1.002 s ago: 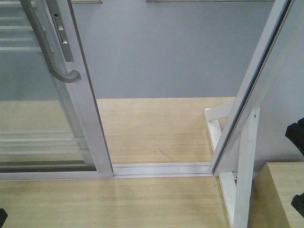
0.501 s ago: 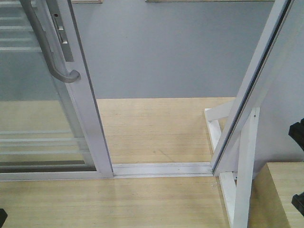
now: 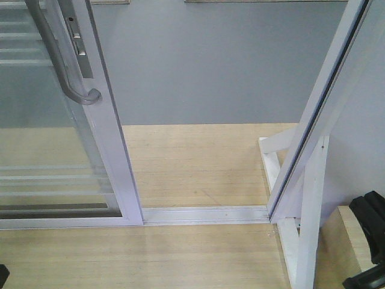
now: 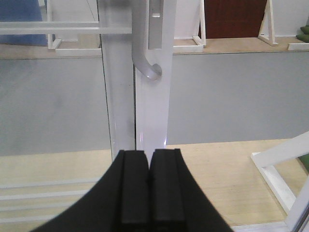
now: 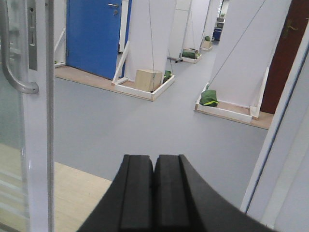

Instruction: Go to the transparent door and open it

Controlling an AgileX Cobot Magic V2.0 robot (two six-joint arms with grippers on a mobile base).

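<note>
The transparent door [image 3: 36, 138] fills the left of the front view, clear glass in a glossy white frame [image 3: 114, 162] with a grey curved handle [image 3: 63, 60] and lock plate [image 3: 77, 42]. A wide gap lies between its edge and the slanted white post [image 3: 319, 102]. In the left wrist view my left gripper [image 4: 149, 153] is shut and empty, pointing at the door frame [image 4: 152, 106] below the handle [image 4: 145, 63]. My right gripper [image 5: 154, 158] is shut and empty, right of the door frame [image 5: 38, 121] and handle [image 5: 12, 63].
A white floor track [image 3: 204, 214] crosses the light wooden floor. White braces [image 3: 310, 229] prop the slanted post. Part of my right arm [image 3: 368, 226] shows black at the lower right over a wooden ledge [image 3: 352, 235]. Beyond lie grey floor, white panels, a box [image 5: 147, 79] and a blue door [image 5: 94, 34].
The black part of my right arm has dropped lower and come further into the front view at the bottom right. The door and post have not moved.
</note>
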